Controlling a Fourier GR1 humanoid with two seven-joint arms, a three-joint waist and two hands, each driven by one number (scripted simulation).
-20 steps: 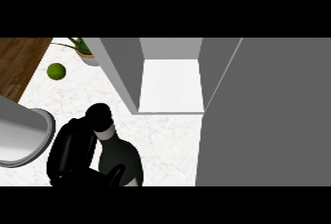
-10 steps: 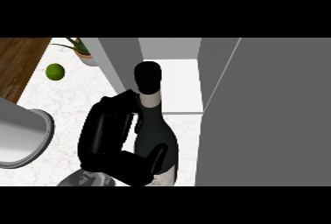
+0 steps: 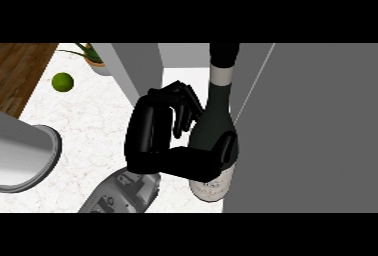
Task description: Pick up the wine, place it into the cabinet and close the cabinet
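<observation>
Head view: wine bottle [image 3: 220, 107] in curled left hand [image 3: 151, 135]

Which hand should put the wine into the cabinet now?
Left. The left hand is curled round the wine bottle, right beside the cabinet opening. The right hand is not in view.

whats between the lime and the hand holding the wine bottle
Nothing. In the head view only bare white counter lies between the lime and the left hand, which is curled round the wine bottle.
</observation>
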